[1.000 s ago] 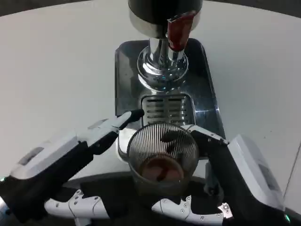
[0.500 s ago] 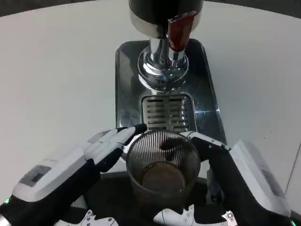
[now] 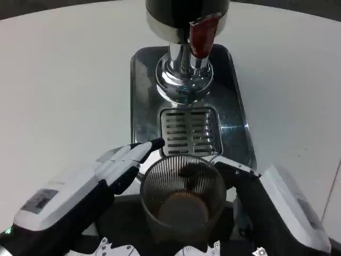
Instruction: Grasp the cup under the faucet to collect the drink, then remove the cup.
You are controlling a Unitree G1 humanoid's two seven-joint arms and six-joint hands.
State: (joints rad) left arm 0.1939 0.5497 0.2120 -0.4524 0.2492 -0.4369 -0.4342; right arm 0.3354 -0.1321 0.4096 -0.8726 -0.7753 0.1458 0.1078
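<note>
A white table fills the scene from the left edge to the right, with a thin strip of dark room beyond its far edge. At the near left edge, the robot's left hand reaches in with its white back up, its fingers held straight and close together, their black tips lying beside the left side of the cup; whether they actually touch it cannot be told. In the middle of the table a shiny metal tray runs toward the robot, carrying a slotted drain grate and, beyond it, the chrome base of a drink dispenser with a red tap handle. The cup, clear and ribbed with brown drink in its bottom, is held in the air, nearer the robot than the grate. At the near right edge, the right hand wraps around the cup's right side, holding it.
</note>
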